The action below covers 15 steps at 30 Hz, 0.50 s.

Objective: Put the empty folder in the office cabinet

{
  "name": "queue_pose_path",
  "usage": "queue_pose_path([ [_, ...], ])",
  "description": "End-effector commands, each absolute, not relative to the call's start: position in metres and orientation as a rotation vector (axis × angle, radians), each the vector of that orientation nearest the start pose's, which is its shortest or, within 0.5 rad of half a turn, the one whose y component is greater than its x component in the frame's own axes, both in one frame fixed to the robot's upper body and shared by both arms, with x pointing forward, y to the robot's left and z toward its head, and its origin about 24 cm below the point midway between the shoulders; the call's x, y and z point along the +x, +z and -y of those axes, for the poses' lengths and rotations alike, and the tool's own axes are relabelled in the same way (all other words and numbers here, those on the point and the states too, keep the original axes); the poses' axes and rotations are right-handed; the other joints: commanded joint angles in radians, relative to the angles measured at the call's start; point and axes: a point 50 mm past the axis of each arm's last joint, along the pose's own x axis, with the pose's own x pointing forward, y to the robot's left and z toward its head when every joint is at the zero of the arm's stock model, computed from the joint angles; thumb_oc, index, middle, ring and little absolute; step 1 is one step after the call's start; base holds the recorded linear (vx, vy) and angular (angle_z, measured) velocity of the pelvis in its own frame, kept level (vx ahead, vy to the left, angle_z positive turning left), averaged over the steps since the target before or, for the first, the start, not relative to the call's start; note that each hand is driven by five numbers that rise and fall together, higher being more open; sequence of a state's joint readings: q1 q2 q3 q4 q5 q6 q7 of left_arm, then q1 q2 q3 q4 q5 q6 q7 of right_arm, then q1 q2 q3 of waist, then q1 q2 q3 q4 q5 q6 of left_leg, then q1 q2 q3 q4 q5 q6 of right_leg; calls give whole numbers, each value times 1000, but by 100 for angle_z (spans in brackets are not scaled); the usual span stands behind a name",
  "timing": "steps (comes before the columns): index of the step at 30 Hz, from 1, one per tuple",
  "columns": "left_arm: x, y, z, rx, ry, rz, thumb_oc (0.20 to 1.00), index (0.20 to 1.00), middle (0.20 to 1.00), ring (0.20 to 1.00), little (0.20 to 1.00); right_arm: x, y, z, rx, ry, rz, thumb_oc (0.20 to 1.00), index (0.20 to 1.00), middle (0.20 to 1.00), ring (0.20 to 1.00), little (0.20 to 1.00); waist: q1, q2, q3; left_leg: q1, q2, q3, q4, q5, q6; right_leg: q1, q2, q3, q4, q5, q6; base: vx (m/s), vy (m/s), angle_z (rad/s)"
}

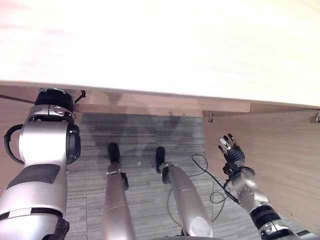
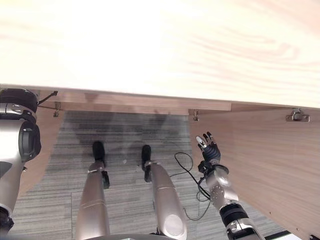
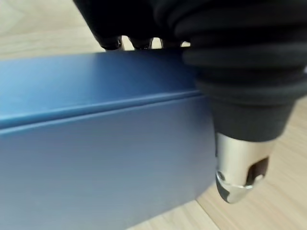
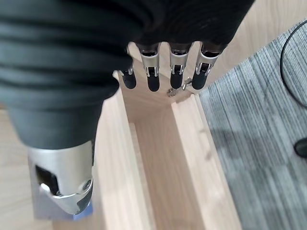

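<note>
The blue folder (image 3: 96, 143), smooth and matte with one straight crease along its length, lies on a pale wood-grain surface (image 3: 268, 191) directly against the left hand (image 3: 240, 96); I cannot tell whether that hand's fingers close on it. The right hand (image 1: 231, 150) hangs free over grey ribbed carpet (image 1: 145, 130), fingers straight and holding nothing. Beside it stands an open light-wood cabinet door (image 1: 270, 155), below the cabinet's flat top edge (image 1: 160, 50).
</note>
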State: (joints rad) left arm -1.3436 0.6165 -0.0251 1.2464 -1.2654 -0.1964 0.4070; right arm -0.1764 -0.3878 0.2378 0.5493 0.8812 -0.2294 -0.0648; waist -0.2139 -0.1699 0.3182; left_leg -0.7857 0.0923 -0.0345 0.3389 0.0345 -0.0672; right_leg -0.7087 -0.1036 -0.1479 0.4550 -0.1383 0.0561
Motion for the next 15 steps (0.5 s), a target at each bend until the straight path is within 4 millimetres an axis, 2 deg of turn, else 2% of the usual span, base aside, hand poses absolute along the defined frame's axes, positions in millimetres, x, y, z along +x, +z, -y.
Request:
queue_pose_path([
  [1,386,281,-321,-868,678,394,1000,1000,1000,1000,1000,259,-18,229,387,-187,-202,1000,1000,1000,1000,1000,-25,28,-38,123,37,-56,0,-186,-33,61,-4,47,-91,44,118,-83,10,-2],
  [2,387,273,-321,-870,685,376,1000,1000,1000,1000,1000,256,-22,228,392,-188,-221,1000,1000,1000,1000,1000,-24,21,-37,139,35,-41,-45,-135,-36,75,-12,30,-133,89,118,-72,6,-1],
  [4,387,266,-321,-869,689,359,1000,1000,1000,1000,1000,253,-27,227,391,-190,-241,1000,1000,1000,1000,1000,-22,19,-43,169,38,-37,-88,-113,-40,98,-12,28,-171,107,121,18,2,-1],
  [5,387,263,-321,-873,692,352,1000,1000,1000,1000,1000,252,-29,226,396,-189,-249,1000,1000,1000,1000,1000,-21,21,-52,188,42,-46,-108,-126,-44,116,-8,40,-185,96,129,15,9,-4],
  [6,389,253,-319,-878,694,327,1000,1000,1000,1000,1000,249,-33,226,394,-192,-268,1000,1000,1000,1000,1000,-15,16,-51,202,42,-34,-137,-84,-45,125,-16,22,-212,128,124,14,12,-6],
  [7,390,248,-317,-884,693,315,1000,1000,1000,1000,1000,248,-35,225,394,-195,-275,1000,1000,1000,1000,1000,-14,15,-52,211,42,-34,-145,-77,-46,134,-17,19,-220,132,124,-66,12,-5],
  [11,397,214,-296,-944,667,231,1000,1000,1000,1000,1000,243,-43,219,419,-202,-313,1000,1000,1000,1000,1000,4,13,-50,254,38,-29,-194,-53,-50,169,-24,9,-246,139,121,0,0,0],
  [13,401,185,-276,-986,641,159,1000,1000,1000,1000,1000,241,-47,214,431,-206,-332,1000,1000,1000,1000,1000,16,13,-49,276,35,-28,-216,-44,-50,189,-26,4,-262,142,120,0,0,0],
  [14,401,184,-275,-987,641,157,1000,1000,1000,1000,1000,240,-48,215,430,-207,-334,1000,1000,1000,1000,1000,17,14,-50,279,35,-27,-219,-43,-50,191,-26,4,-263,143,120,0,0,0],
  [15,402,159,-253,-1014,613,99,1000,1000,1000,1000,1000,237,-51,210,443,-207,-351,1000,1000,1000,1000,1000,27,13,-51,302,34,-27,-240,-33,-51,212,-27,0,-277,145,118,0,0,0],
])
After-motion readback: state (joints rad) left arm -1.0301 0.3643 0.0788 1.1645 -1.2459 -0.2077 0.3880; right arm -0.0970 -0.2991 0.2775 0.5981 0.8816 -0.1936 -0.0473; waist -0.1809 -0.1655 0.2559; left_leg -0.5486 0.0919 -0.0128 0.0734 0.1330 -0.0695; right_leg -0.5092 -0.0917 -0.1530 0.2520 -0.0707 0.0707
